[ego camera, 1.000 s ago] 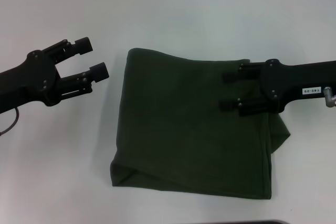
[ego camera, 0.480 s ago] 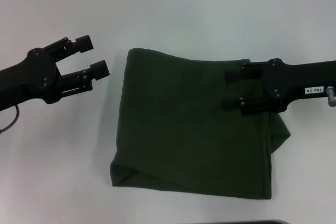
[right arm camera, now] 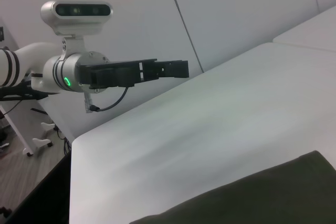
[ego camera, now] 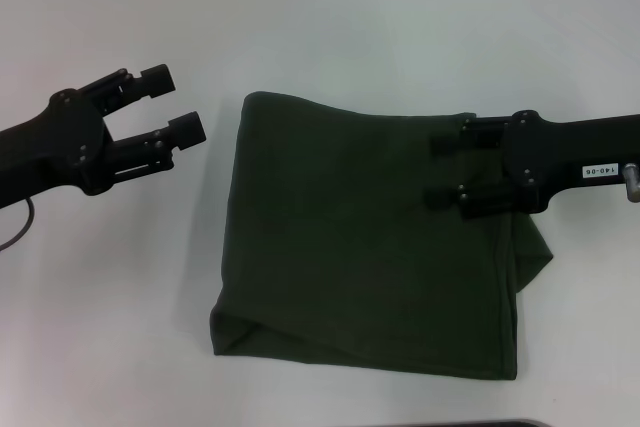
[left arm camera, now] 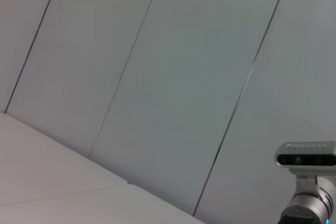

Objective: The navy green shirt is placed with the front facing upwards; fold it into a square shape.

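Over the folded navy green shirt (ego camera: pixel 360 247) hovers the spread right gripper (ego camera: pixel 440 172); left gripper (ego camera: pixel 172 102) spread beside it.

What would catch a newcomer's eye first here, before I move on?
The navy green shirt, folded into a rough square, lies mid-table. The right pincer hangs open over its right edge, holding nothing. The left pincer is open above bare table, left of the shirt.

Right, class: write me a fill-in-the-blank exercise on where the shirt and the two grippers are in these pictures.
1. The shirt lies folded on the white ____.
2. The ____ gripper hovers beside the shirt, over bare table.
3. The right gripper is above the ____.
4. Both grippers' fingers are ____.

Missing words: table; left; shirt; open
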`<state>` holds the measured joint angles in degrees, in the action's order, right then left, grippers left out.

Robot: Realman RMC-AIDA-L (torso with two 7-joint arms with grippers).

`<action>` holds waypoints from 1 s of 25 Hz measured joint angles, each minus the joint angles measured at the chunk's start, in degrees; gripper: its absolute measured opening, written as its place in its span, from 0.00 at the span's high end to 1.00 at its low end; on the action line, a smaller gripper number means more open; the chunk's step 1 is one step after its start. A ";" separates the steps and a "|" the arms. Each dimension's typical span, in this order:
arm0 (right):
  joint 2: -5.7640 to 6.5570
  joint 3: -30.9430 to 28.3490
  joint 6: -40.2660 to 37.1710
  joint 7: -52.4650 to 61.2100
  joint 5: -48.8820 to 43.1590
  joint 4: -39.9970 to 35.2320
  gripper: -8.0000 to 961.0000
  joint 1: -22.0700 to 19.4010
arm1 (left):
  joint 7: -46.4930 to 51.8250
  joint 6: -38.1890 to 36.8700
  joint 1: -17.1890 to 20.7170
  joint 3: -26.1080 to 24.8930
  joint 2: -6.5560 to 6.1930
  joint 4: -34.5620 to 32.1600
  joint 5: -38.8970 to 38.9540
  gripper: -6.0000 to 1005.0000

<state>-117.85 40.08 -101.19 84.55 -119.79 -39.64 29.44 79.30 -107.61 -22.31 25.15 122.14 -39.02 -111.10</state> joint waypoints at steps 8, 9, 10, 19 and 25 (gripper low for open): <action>0.00 0.00 -0.21 0.17 0.00 -0.08 0.13 0.00 | 0.50 -0.01 0.16 -0.02 -0.17 0.00 -0.06 0.12; 0.00 0.00 -0.23 0.20 0.00 -0.08 0.13 0.00 | 0.50 0.00 0.18 -0.02 -0.17 0.00 -0.07 0.12; 0.00 0.00 -0.26 0.22 -0.02 -0.09 0.13 0.00 | 0.51 0.00 0.18 0.02 -0.17 0.00 -0.07 0.12; 0.00 0.00 -0.33 0.89 -0.63 -0.09 0.13 0.00 | 0.59 0.11 0.09 0.25 -0.15 0.00 -0.08 0.12; 0.00 0.01 -0.32 0.92 -0.64 0.06 0.13 0.08 | 0.59 0.25 -0.04 0.24 -0.15 0.00 -0.08 0.12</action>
<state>-117.85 40.08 -101.51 85.47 -120.43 -39.58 29.52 79.89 -107.36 -22.35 25.40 121.98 -39.02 -111.17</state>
